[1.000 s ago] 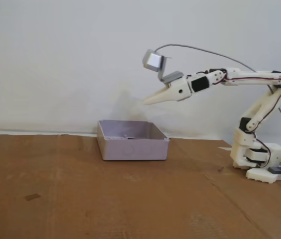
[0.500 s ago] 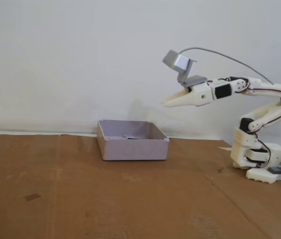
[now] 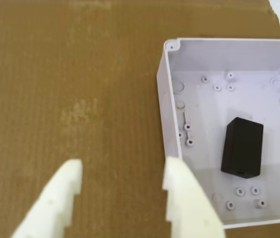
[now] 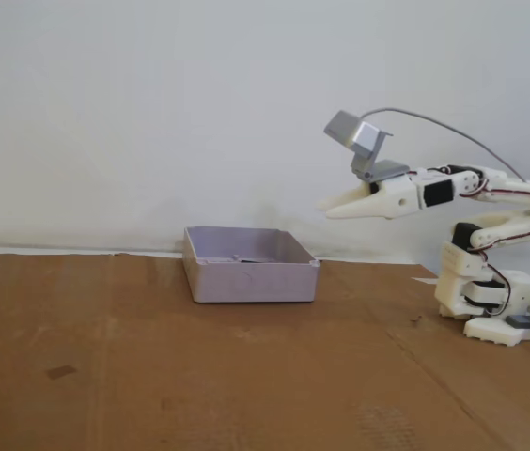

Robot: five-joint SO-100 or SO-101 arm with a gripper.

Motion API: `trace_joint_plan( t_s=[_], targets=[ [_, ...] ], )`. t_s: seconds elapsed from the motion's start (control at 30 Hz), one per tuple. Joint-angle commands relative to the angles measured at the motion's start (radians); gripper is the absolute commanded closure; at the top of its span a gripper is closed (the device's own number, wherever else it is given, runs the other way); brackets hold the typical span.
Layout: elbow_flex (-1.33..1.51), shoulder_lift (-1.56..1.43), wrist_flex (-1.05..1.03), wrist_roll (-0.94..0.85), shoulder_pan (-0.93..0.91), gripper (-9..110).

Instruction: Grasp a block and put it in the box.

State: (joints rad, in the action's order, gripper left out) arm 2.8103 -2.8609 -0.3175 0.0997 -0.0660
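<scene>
**Block in the box, my jaws empty**

While I hang in the air off to the right of the box in the fixed view, my gripper points left and sits well above the cardboard sheet that covers the table. In the wrist view my gripper shows two white fingers spread apart with a clear gap between them, and nothing is held there; only brown cardboard shows through the gap. One fingertip overlaps the near left wall of the box in that view, though the fixed view shows I am high above it and not touching.

The block lies flat on the floor of the box, toward the middle, apart from the walls, its long side running roughly up and down in the wrist view. Small round studs dot the floor around it. In the fixed view the box walls hide the block, so I cannot see it from there.

My base stands on the right end of the cardboard, and the grey camera housing rides above my wrist, with a white wall behind
</scene>
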Motion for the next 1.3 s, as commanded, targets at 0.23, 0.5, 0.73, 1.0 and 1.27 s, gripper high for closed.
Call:
trace_joint_plan(
  t_s=[0.23, 0.5, 0.73, 1.0, 1.27],
  targets=[
    [0.103, -0.221, 0.029, -0.011, 0.002, 83],
    [0.196, -0.322, 0.029, -0.011, 0.02, 83],
    [0.279, -0.405, 0.029, -0.011, 0.06, 83],
    [0.341, -0.462, -0.015, -0.002, 0.061, 83],
    [0.339, -0.523, -0.232, 0.0, 0.071, 83]
  ],
)
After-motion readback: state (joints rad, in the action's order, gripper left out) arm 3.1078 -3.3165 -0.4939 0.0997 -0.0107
